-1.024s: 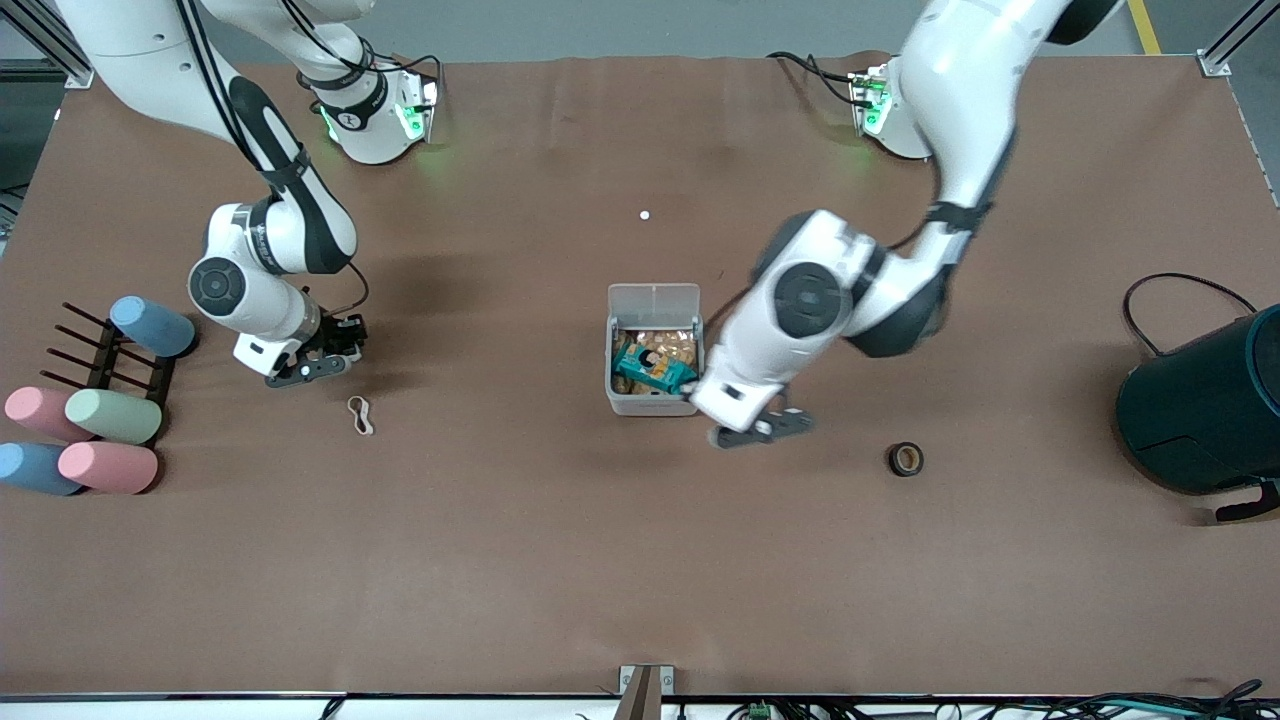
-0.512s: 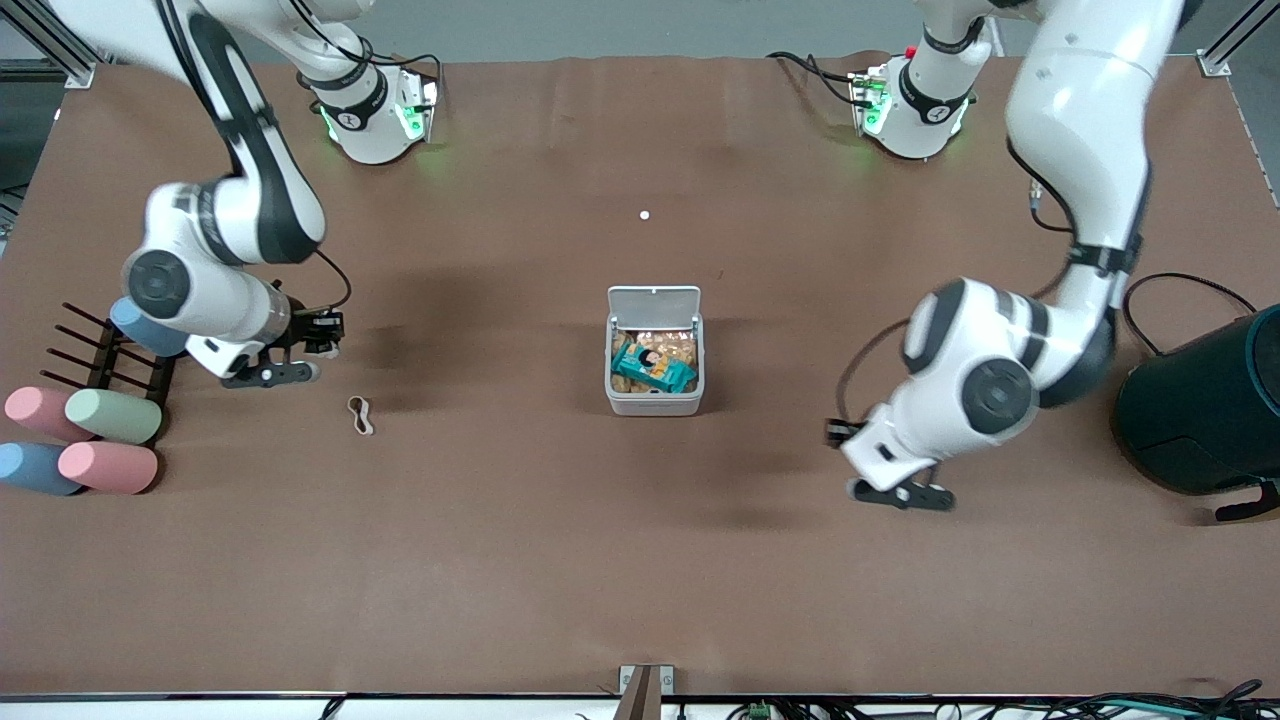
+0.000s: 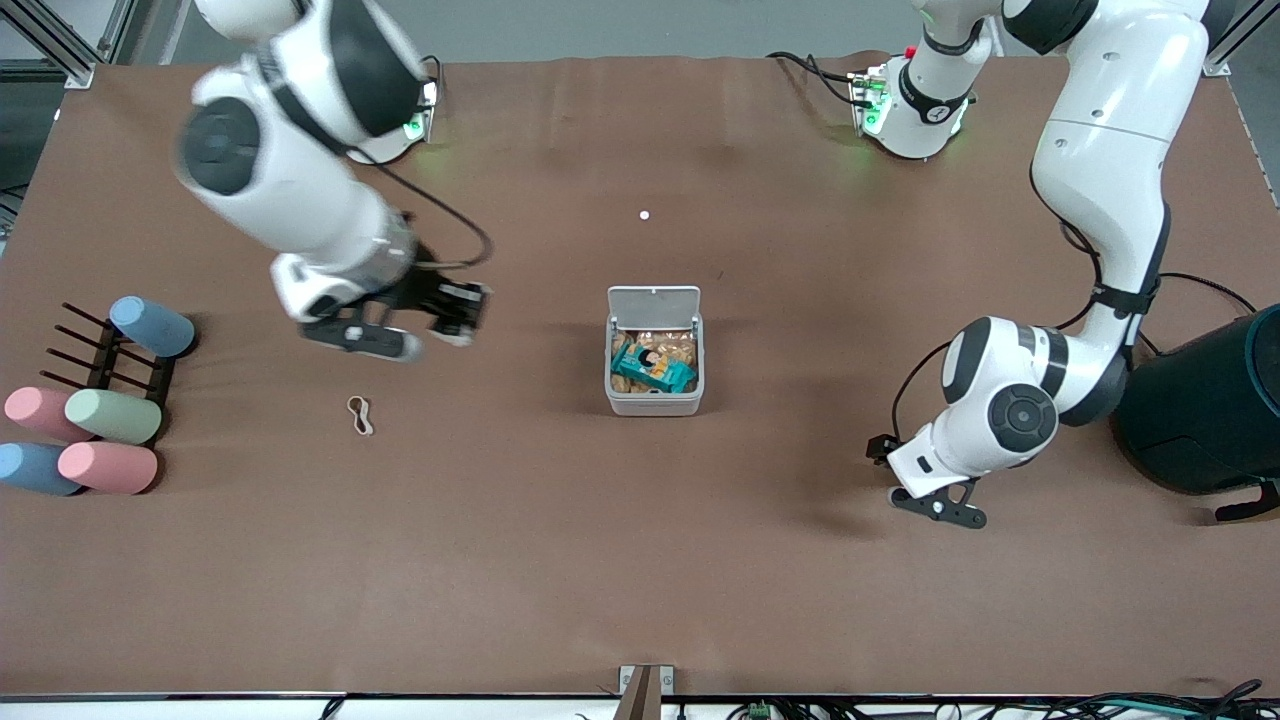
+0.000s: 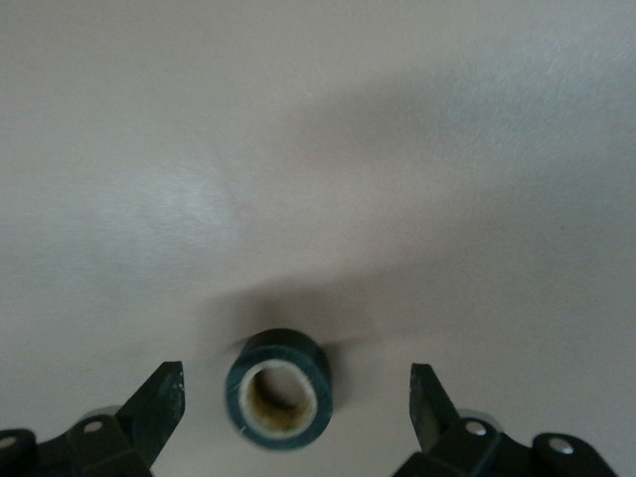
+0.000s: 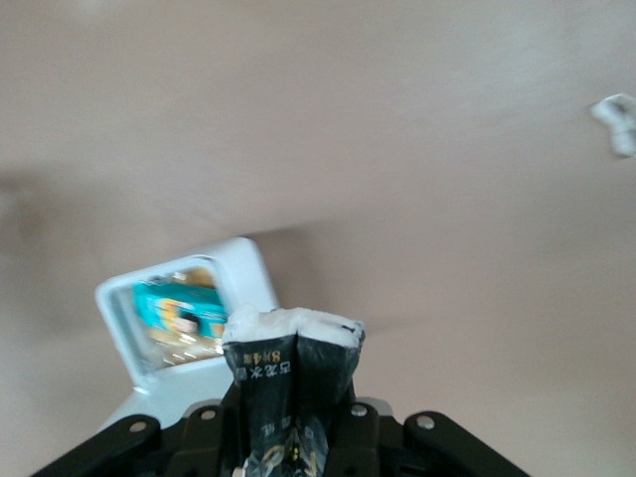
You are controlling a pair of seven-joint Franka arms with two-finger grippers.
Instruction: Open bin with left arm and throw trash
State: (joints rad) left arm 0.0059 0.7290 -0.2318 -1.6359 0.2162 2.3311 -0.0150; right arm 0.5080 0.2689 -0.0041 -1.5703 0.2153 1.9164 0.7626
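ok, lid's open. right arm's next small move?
Probably carry the right gripper, shut on the black wrapper packet, over to above the open bin before releasing; it is not over it now. The left gripper hangs open above the tape roll.

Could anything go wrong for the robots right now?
Maybe two things. The right pincer holds the black wrapper by one end, so it might slip out before reaching the open bin. The left pincer is open above the tape roll, which could get nudged away.
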